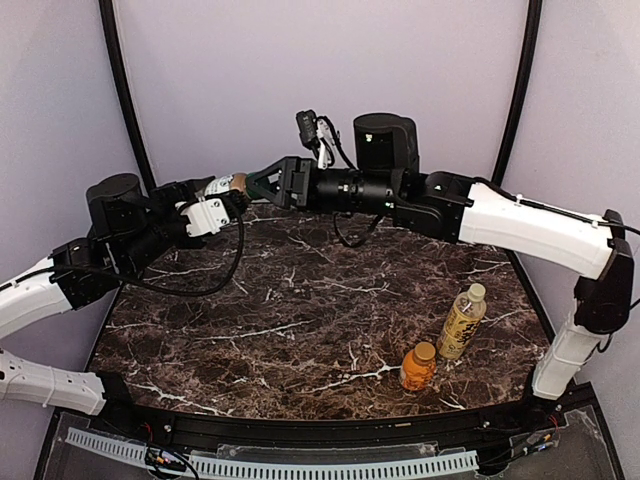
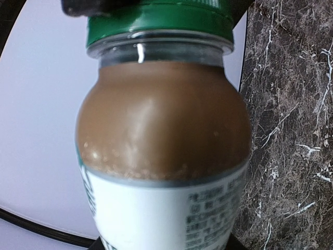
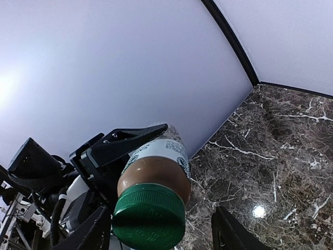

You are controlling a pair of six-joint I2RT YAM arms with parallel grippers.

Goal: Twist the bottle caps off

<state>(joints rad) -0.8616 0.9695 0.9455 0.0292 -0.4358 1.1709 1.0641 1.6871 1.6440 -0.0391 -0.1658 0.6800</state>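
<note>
My left gripper (image 1: pixel 222 203) is shut on the white-labelled body of the brownish bottle (image 1: pixel 233 184), holding it in the air over the table's far left. Its green cap (image 3: pixel 149 216) points toward my right gripper (image 3: pixel 161 237). That gripper stands open around the cap: one finger (image 3: pixel 91 234) sits close beside the cap and the other finger (image 3: pixel 231 234) is well apart from it. In the left wrist view the bottle (image 2: pixel 165 136) fills the frame, with the cap (image 2: pixel 161 20) at the top. The short orange bottle (image 1: pixel 418 366) and the taller yellow-labelled bottle (image 1: pixel 462 320) stand upright, capped, at the near right.
The dark marble table (image 1: pixel 300 320) is ringed by a pale curtain wall with black frame tubes (image 1: pixel 122 90). A black cable (image 1: pixel 225 275) droops from the left arm over the table's left part. The right arm (image 1: pixel 520 225) reaches across the back.
</note>
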